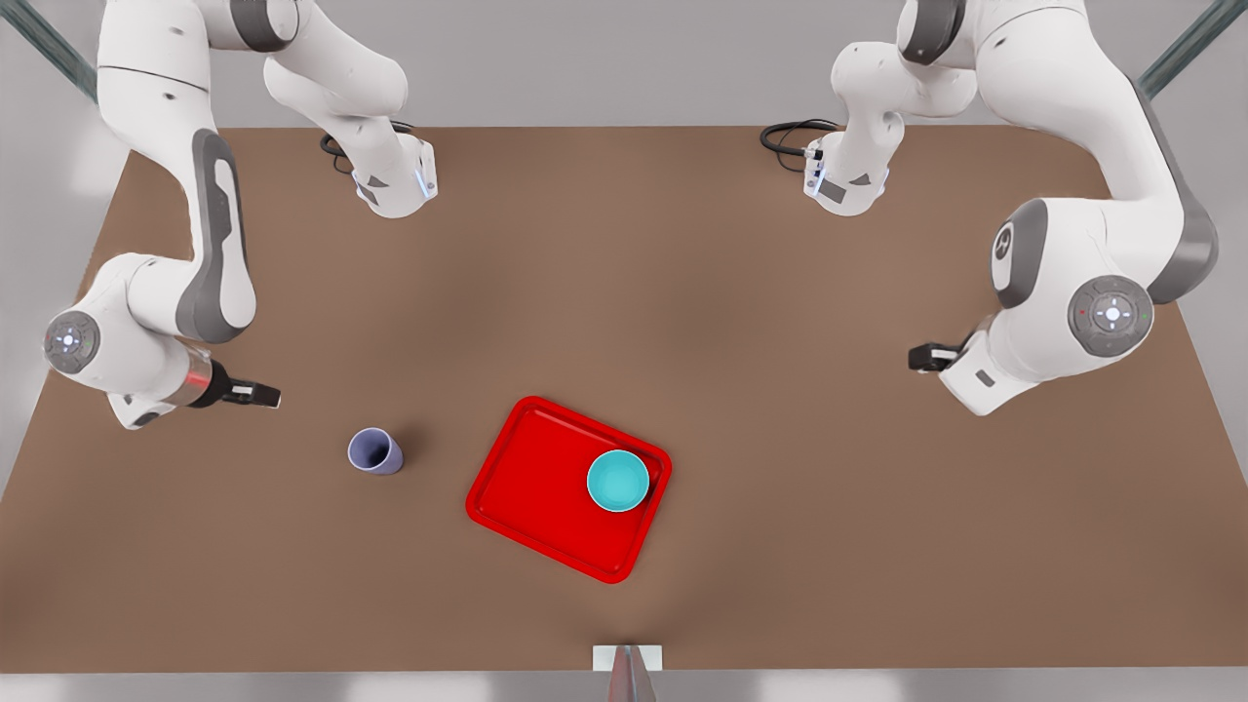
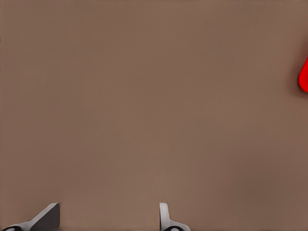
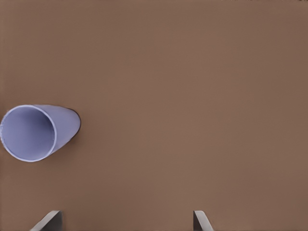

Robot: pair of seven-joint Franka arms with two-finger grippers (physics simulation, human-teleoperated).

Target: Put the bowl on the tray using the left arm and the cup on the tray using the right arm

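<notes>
Bowl point(image 1: 618, 481) sits upright on the red tray point(image 1: 531, 487), in the corner toward the front view's right. Left gripper point(image 1: 921, 357) hangs released and empty over bare brown table point(image 1: 760, 322), well apart from the tray on that side. Right gripper point(image 1: 265, 395) hangs released too, fingers point(image 3: 199, 220) spread; lavender cup point(image 1: 374, 452) stands upright on the table near it, between gripper and tray, not touching either.

Tray point(image 1: 531, 487): glossy red plastic-looking. Bowl point(image 1: 618, 481): smooth teal, slight sheen. Cup point(image 3: 36, 131): matt lavender, smooth. Table point(image 1: 682, 292): matt brown, no grain (flat finish). Arm shells glossy white w/ grey covers.
</notes>
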